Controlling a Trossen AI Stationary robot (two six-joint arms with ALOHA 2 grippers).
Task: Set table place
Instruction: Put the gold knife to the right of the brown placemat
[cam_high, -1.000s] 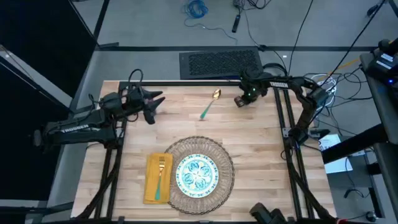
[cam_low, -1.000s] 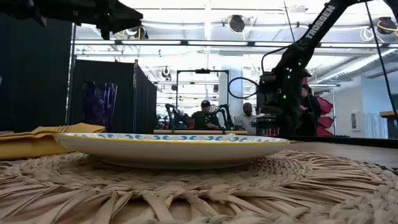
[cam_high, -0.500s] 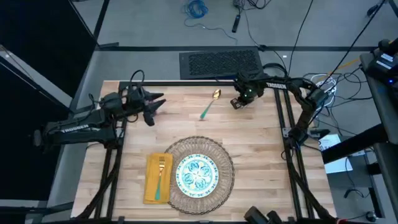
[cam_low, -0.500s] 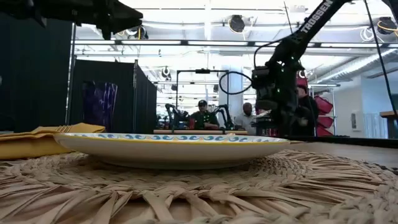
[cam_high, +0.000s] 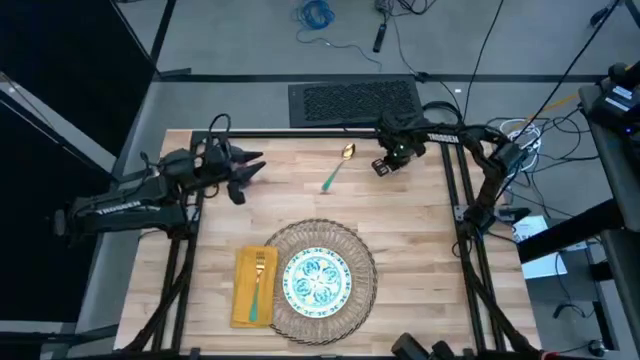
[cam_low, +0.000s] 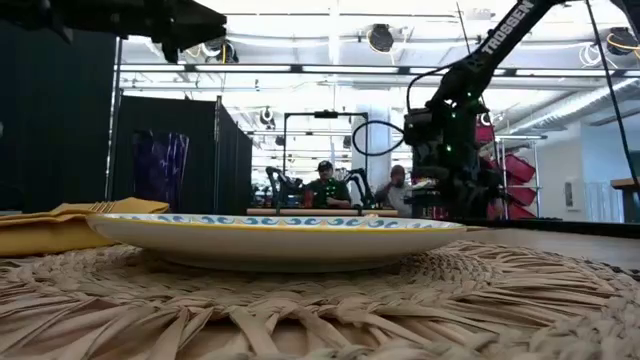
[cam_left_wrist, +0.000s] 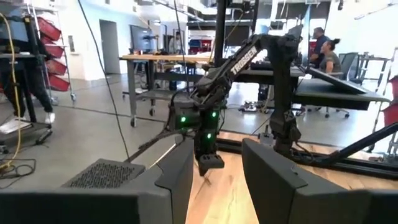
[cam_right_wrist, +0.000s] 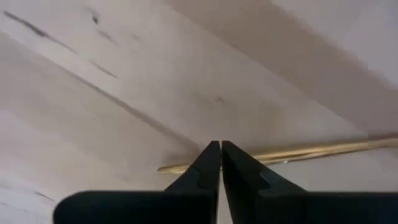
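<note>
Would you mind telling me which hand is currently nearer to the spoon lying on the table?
The right hand is nearer, just beside the spoon on its bowl end's side. The left hand waits farther off, across the planks on the spoon's other side.

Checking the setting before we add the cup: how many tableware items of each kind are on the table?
Mat: 1
Plate: 1
Napkin: 1
Fork: 1
Spoon: 1
Knife: 1
Total: 6
</note>
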